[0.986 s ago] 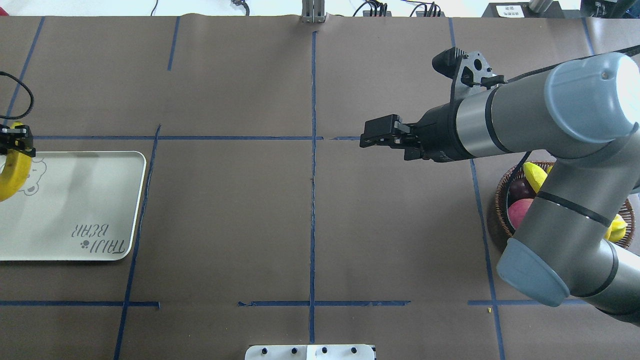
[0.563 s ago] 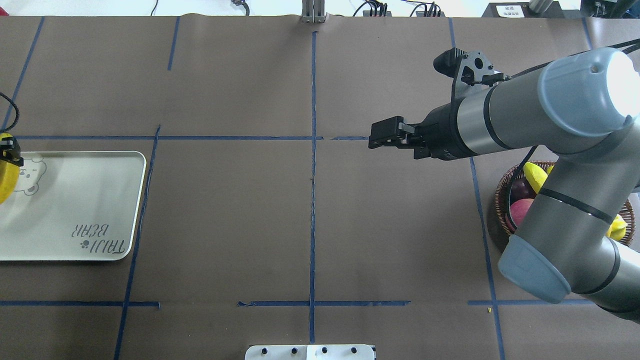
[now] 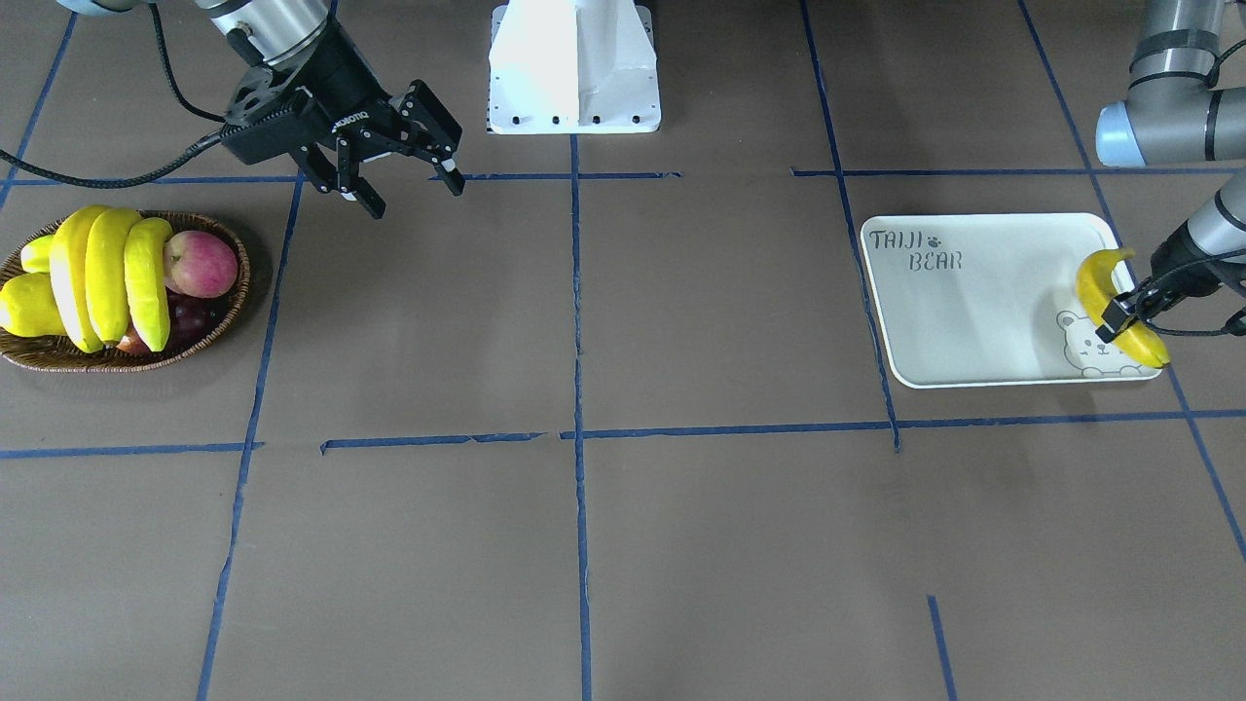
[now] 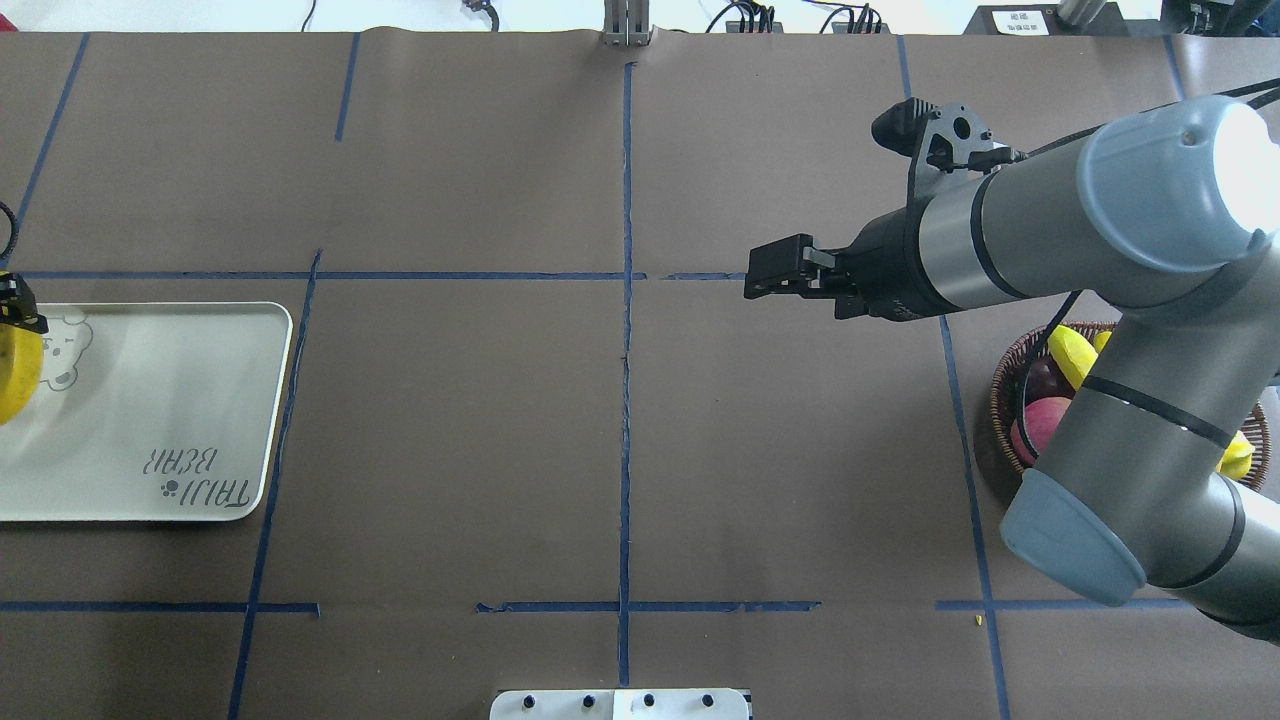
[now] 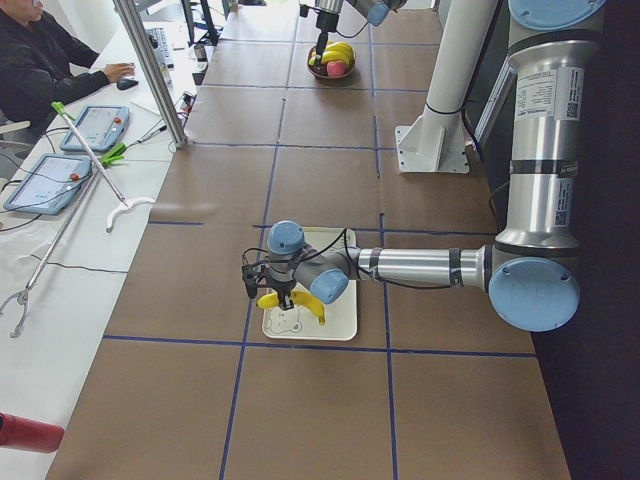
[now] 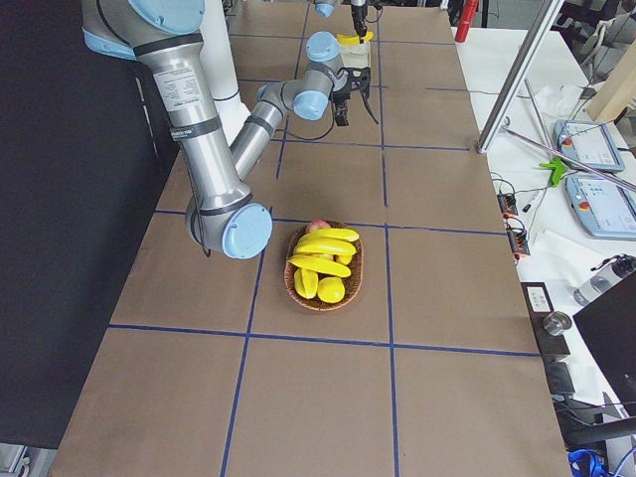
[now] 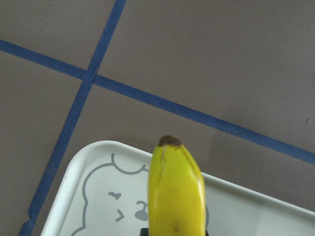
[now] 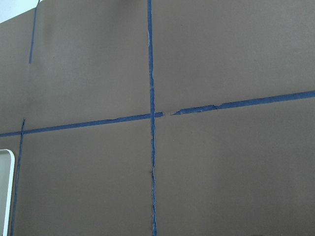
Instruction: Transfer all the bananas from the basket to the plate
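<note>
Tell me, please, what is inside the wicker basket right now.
Three bananas lie on top in the basket, beside an apple and plump yellow fruits; whatever sits beneath is covered.

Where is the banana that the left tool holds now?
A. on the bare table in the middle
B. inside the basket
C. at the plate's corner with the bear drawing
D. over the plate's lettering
C: the left tool grips the banana beside the bear drawing at the corner of the plate.
</note>
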You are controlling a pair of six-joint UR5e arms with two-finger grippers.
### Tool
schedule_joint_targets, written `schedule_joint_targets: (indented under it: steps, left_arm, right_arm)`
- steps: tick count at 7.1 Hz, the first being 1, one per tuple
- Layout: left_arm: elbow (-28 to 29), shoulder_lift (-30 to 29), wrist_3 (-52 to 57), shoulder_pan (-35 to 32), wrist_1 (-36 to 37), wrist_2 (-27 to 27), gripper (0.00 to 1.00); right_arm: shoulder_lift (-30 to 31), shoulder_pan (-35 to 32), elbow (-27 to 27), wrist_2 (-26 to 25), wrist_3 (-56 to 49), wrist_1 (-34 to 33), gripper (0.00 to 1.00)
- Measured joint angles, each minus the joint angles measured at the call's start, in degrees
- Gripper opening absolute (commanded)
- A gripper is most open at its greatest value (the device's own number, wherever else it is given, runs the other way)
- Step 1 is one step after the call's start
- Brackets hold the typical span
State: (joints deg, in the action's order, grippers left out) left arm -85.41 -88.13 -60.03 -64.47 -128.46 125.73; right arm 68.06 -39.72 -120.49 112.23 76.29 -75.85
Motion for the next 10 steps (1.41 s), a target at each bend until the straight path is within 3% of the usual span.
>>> schedule_joint_targets:
  steps: [1,2,5,7,8,10]
  left_arm:
    - [0.01,0.25,-0.24,0.21,-0.36,1.49,0.85]
    - [0.01,0.33,-0.2,0.55,-0.57,3.13,1.0]
    - [0.13,1.43,0.4,1.12,-2.97,4.73,1.0]
    - [-2.87,1.11,0.39,0.7,-2.76,6.31,1.0]
    - [-6.02,0.37,0.11,-0.42,-1.27,9.35,1.0]
    - [-13.98,-4.76,-0.46,-2.35,9.84,12.7,1.0]
  right_arm:
    - [0.15,0.0,-0.04,0.01,0.0,0.0,1.0]
    - [0.19,0.0,-0.1,0.01,-0.01,0.0,1.0]
    - [0.39,-0.04,-0.07,0.01,0.0,-0.03,1.0]
    - [0.82,-1.42,-0.37,1.18,-1.01,-2.89,1.0]
    - [3.15,-2.97,-1.28,2.92,-4.39,-4.93,1.0]
    - [15.5,-5.78,-4.92,5.06,-15.98,-3.15,1.0]
